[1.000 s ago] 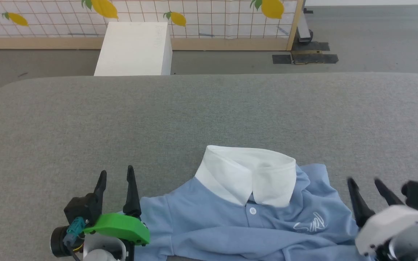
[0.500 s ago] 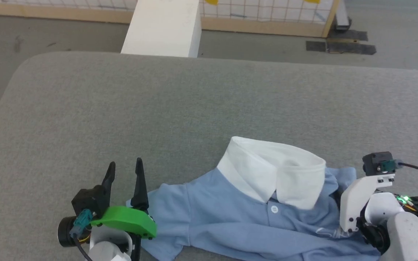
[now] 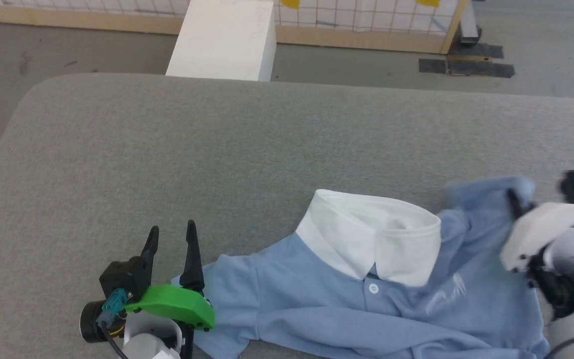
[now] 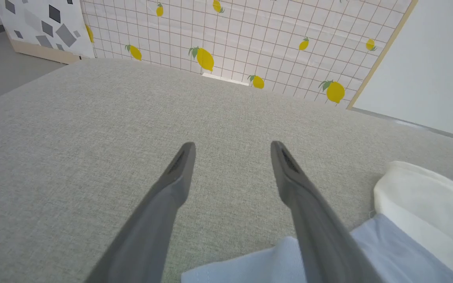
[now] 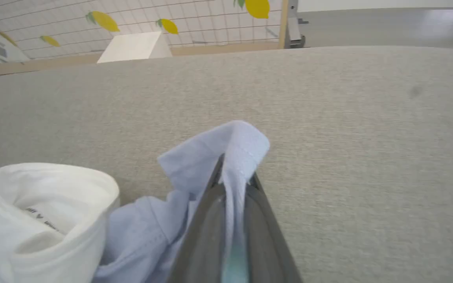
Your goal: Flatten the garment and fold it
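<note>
Since the earlier frame the right gripper point(image 3: 515, 202) has gone from low beside the shirt point(image 3: 317, 309) to farther up the table point(image 3: 192, 149) and out toward the robot's right, and a sleeve point(image 3: 486, 192) has come with it, drawn clear of the collar point(image 3: 371, 234) where before it lay bunched just to the right of it. Seen from the right wrist, the two dark fingers point(image 5: 207, 220) are pressed together on a fold of pale blue cloth, whose hemmed edge pokes up past the tips; the gripper and sleeve are blurred in the head view. The rest of the shirt lies front up along the near edge of the table, rumpled, collar pointing away from the robot, one button point(image 3: 373, 288) showing below it. The left gripper point(image 3: 172, 227) has kept its place at the shirt's other sleeve point(image 3: 222, 279), its fingers point(image 4: 171, 196) spread wide with nothing between them, the inner one lying over the sleeve's edge; whether it touches the cloth cannot be told. Beyond the table stand a white box point(image 3: 222, 40) and a lemon-print screen point(image 4: 250, 39).
</note>
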Robot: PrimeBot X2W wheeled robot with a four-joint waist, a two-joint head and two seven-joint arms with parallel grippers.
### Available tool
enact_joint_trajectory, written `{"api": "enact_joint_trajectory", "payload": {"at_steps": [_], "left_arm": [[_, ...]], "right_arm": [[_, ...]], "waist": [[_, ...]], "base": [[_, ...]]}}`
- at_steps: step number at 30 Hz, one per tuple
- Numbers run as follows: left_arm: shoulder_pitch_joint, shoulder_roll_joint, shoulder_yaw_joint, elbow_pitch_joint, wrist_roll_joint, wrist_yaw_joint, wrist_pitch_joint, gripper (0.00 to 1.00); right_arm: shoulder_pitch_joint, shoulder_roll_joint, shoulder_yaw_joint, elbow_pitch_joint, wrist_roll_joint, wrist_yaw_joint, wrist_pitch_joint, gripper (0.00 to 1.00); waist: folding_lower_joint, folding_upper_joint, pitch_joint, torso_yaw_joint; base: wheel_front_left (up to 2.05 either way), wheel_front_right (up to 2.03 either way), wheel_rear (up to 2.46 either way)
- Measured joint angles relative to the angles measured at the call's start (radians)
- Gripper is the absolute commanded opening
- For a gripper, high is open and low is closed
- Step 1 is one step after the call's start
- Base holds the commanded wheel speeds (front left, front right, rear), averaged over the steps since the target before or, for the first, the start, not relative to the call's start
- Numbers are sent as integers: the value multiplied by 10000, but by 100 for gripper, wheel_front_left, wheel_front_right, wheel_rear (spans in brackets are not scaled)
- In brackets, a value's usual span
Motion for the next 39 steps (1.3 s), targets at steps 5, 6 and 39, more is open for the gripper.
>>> {"api": "enact_joint_trajectory", "payload": {"at_steps": [5,6,39], "left_arm": [[64,21,12,4,25,0,0,100],[81,25,12,4,25,0,0,100],[544,1141,-573,-430,-370,533,6401,100]], "right_arm": [[280,351,-2059,-481,-523,0,-1158,0],[376,403,-2439,-560,-598,0,-1266,0],[3083,443,-1007,-1507,276,0,-3829,100]], "waist": [[0,0,-247,-362],[0,0,-279,-427],[0,0,-521,-1934]], "base": [[0,0,0],[0,0,0],[0,0,0]]}}
